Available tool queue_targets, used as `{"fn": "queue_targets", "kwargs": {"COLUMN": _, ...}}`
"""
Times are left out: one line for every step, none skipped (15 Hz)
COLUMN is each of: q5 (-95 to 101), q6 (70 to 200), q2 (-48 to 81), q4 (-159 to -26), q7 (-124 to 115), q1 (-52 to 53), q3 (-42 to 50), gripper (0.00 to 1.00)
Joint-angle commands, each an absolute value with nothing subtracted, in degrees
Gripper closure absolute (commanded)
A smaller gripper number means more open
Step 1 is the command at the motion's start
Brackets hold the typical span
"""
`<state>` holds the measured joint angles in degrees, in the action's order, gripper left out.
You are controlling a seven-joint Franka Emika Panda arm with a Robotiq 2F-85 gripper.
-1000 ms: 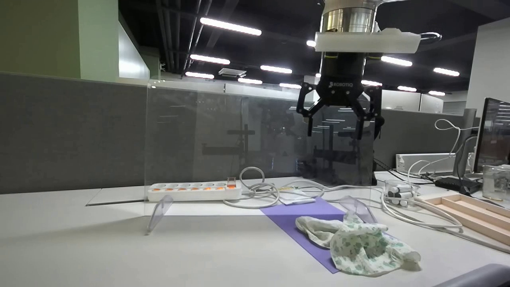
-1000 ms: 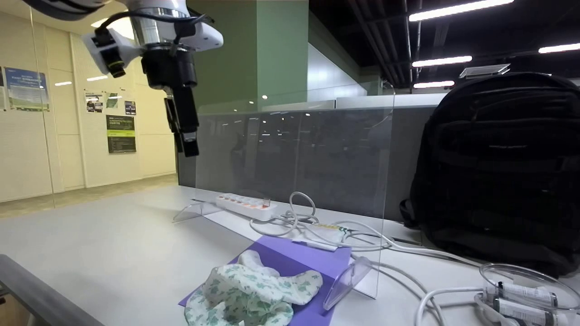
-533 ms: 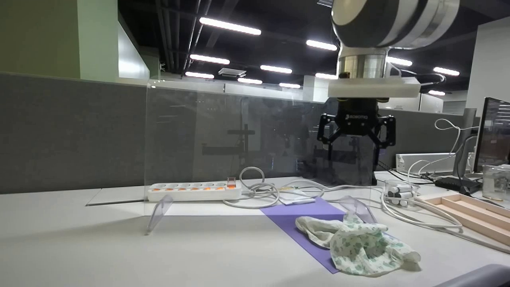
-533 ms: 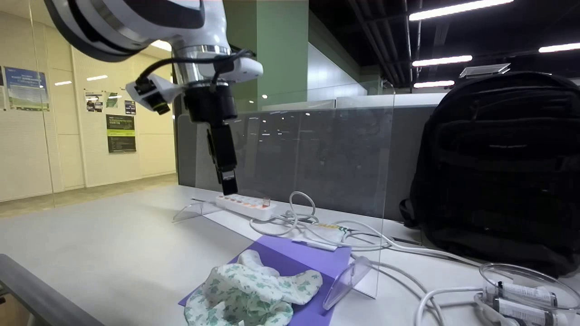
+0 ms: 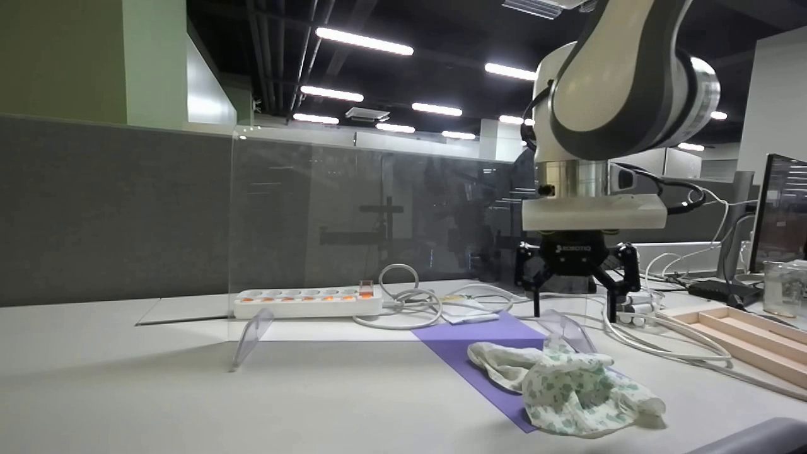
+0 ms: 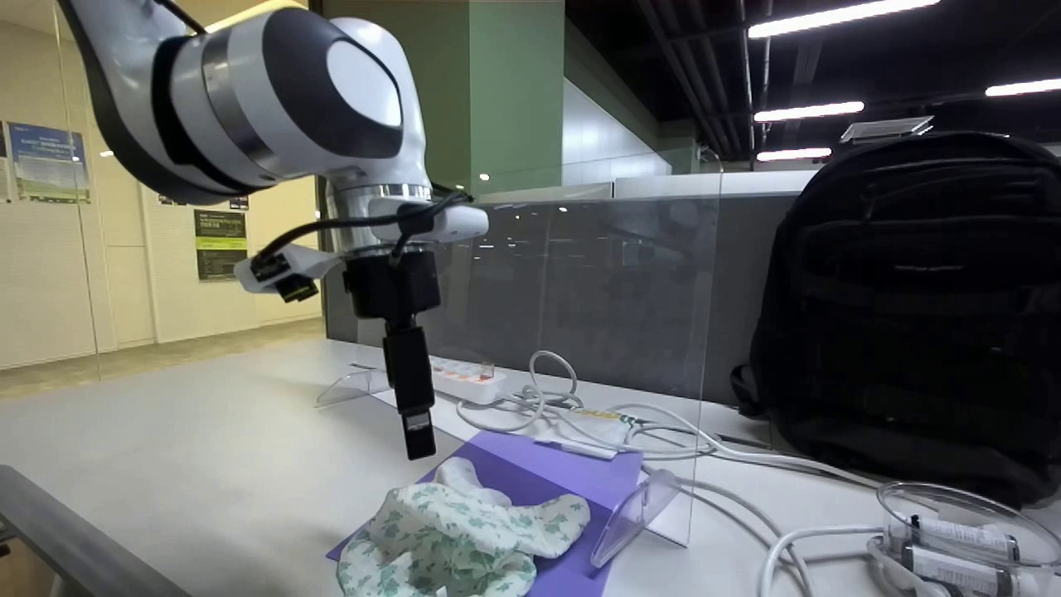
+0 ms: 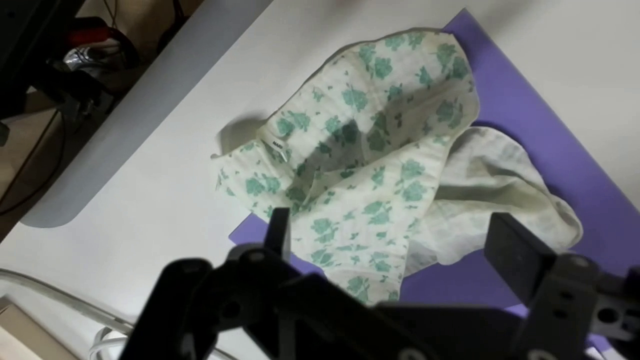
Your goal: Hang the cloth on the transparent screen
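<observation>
Gripper [image 5: 574,318] released, jaws wide apart: it hangs in mid-air above the cloth [image 6: 448,531], which lies crumpled partly over a purple sheet [image 6: 568,570], bottom middle in an exterior view, its lowest part cut off. Open surface [image 6: 232,464] spreads to the left there. In an exterior view I can hardly make out the right edge of the screen [image 5: 315,208] behind the arm [image 5: 611,107].

My tabletop [image 5: 353,397], front to back

In an exterior view I see the cloth [image 5: 577,388] partly on a sheet [image 5: 454,352], before the screen [image 5: 372,221]; behind, toward the far edge, a power strip [image 5: 307,308] with cables [image 5: 411,296] to its right.
</observation>
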<state>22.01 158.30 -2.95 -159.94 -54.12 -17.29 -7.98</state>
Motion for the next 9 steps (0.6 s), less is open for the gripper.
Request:
{"fn": "queue_targets", "kwargs": {"q5": 31.9, "q6": 161.0, "q2": 2.2, "q4": -158.2, "q7": -63.5, "q1": -17.5, "q3": -7.1, "gripper": 0.0}}
{"fn": "queue_targets", "kwargs": {"q5": 35.5, "q6": 161.6, "q2": 3.2, "q4": -157.5, "q7": -66.2, "q1": -17.2, "q3": -6.2, "gripper": 0.0}}
{"fn": "queue_targets", "kwargs": {"q5": 37.6, "q6": 162.1, "q2": 4.4, "q4": -156.9, "q7": -67.9, "q1": -17.1, "q3": -5.9, "gripper": 0.0}}
{"fn": "queue_targets", "kwargs": {"q5": 40.0, "q6": 162.6, "q2": 5.5, "q4": -156.3, "q7": -69.9, "q1": -16.9, "q3": -5.4, "gripper": 0.0}}
{"fn": "queue_targets", "kwargs": {"q5": 41.9, "q6": 163.1, "q2": 6.7, "q4": -155.5, "q7": -71.4, "q1": -16.8, "q3": -5.0, "gripper": 0.0}}
{"fn": "queue_targets", "kwargs": {"q5": 44.0, "q6": 163.5, "q2": 8.0, "q4": -154.7, "q7": -73.1, "q1": -16.5, "q3": -4.5, "gripper": 0.0}}
{"fn": "queue_targets", "kwargs": {"q5": 45.6, "q6": 163.8, "q2": 9.3, "q4": -153.8, "q7": -74.4, "q1": -16.3, "q3": -4.1, "gripper": 0.0}}
{"fn": "queue_targets", "kwargs": {"q5": 47.3, "q6": 164.1, "q2": 10.4, "q4": -153.0, "q7": -75.8, "q1": -16.0, "q3": -3.7, "gripper": 0.0}}
{"fn": "queue_targets", "kwargs": {"q5": 48.6, "q6": 164.3, "q2": 11.7, "q4": -152.0, "q7": -77.0, "q1": -15.7, "q3": -3.4, "gripper": 0.0}}
